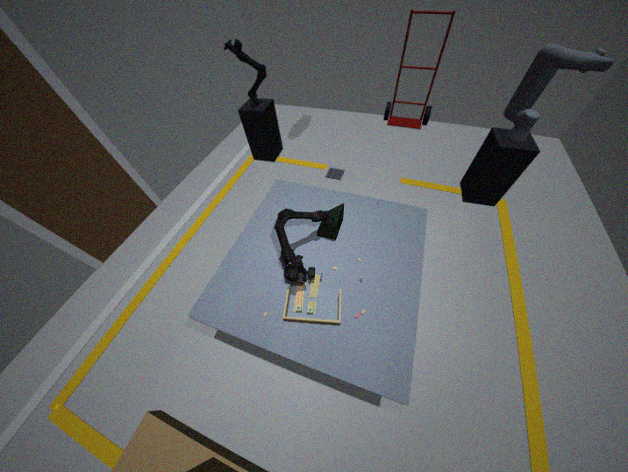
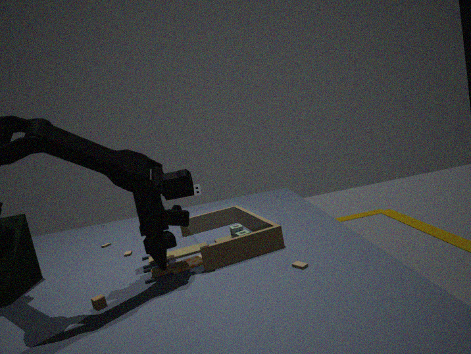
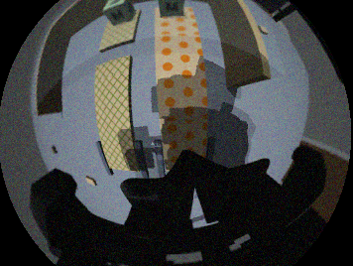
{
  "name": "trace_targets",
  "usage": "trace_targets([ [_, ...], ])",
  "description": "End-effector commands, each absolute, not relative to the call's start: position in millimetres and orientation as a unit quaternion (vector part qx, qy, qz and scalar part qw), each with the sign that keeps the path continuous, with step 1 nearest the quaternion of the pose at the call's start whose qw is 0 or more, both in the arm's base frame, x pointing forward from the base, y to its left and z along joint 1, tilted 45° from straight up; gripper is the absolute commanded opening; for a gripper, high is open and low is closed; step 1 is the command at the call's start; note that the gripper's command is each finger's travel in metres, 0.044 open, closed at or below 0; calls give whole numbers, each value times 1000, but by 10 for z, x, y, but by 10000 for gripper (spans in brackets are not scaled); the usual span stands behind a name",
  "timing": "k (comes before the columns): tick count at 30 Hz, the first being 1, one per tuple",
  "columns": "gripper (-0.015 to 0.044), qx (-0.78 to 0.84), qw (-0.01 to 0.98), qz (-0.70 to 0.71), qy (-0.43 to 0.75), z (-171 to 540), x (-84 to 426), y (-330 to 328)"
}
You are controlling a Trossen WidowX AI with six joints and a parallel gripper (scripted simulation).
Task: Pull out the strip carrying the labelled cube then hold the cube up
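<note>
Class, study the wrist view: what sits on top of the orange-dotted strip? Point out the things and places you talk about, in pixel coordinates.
A dark green lettered cube (image 3: 172, 6) sits on the far end of the orange-dotted strip (image 3: 176, 45); whatever lies beneath the cube is covered.

In the top view, the arm is bending at its elbow and running toward about five o'clock. In the exterior view, the closed gripper is pointing down, toward roughly half past five, its fingertips meeting.

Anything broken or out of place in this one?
Yes: the green-latticed strip is in two pieces, with a gap between the long piece and the short one under its cube. The orange-dotted strip beside it looks unbroken.
</note>
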State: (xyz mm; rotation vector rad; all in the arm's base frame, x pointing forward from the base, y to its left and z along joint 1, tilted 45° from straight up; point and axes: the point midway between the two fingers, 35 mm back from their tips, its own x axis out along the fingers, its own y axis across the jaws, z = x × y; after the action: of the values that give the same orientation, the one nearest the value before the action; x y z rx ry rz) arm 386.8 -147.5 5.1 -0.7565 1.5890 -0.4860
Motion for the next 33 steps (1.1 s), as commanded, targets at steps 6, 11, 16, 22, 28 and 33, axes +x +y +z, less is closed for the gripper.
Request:
trace_targets([
  [6, 0, -329, 611, -210, 689, 41, 3867, -1486],
  [11, 0, -329, 611, -210, 689, 37, 3867, -1490],
  [16, 0, -329, 611, -210, 689, 34, 3866, -1493],
  [22, 0, -329, 611, -210, 689, 30, 3866, -1497],
  [28, 0, -329, 610, -210, 689, 35, 3818, -1502],
  [33, 0, -329, 610, -210, 689, 42, 3739, -1508],
])
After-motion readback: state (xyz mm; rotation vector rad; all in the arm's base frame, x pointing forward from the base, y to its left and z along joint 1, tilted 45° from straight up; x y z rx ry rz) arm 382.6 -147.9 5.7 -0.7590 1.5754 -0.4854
